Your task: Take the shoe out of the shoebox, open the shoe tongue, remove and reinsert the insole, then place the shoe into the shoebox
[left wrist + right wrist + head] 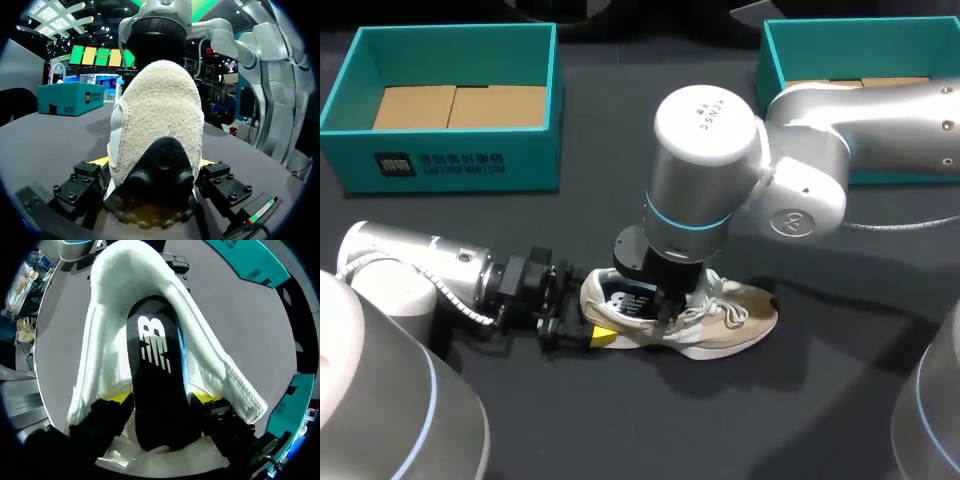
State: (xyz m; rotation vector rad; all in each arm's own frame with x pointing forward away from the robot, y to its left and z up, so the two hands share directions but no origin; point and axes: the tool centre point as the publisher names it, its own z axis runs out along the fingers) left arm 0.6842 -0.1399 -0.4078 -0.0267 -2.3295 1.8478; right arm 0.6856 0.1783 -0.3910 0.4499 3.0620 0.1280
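1. Left gripper (154, 163): the fingers (208, 162) are closed in on the heel of the shoe (159, 120). One yellow tip bears on each side, so they stand only as far apart as the heel is wide. We judge this hold to be a clamp that stops the shoe from sliding or tipping while the other arm works inside it.
2. Right gripper (160, 399): it enters the shoe opening from above. Its fingers (119, 398) are drawn in on the black insole (152, 365), with a yellow tip against each long edge. The insole runs from between the fingers towards the heel, inside the white lining.
3. Step in hand: we judge this to be the insole stage. The views do not show whether the insole is being lifted out or pressed back in, and we cannot tell the state of the tongue.
4. Shoe position: in the head view it sits on its sole on the surface (800, 400), at the lower middle of the frame. The toe points right and the heel points left, towards the left arm. The shoe is outside both boxes.
5. Boxes: an open teal shoebox (450, 165) stands at the upper left of the frame, and a second shoebox (860, 50) stands at the upper right. Both are well apart from the shoe, which leaves both arms room to work.
6. Caution: we expect the heel clamp to be needed until the insole lies flat. A buckled insole would hinder the return of the shoe to its box.
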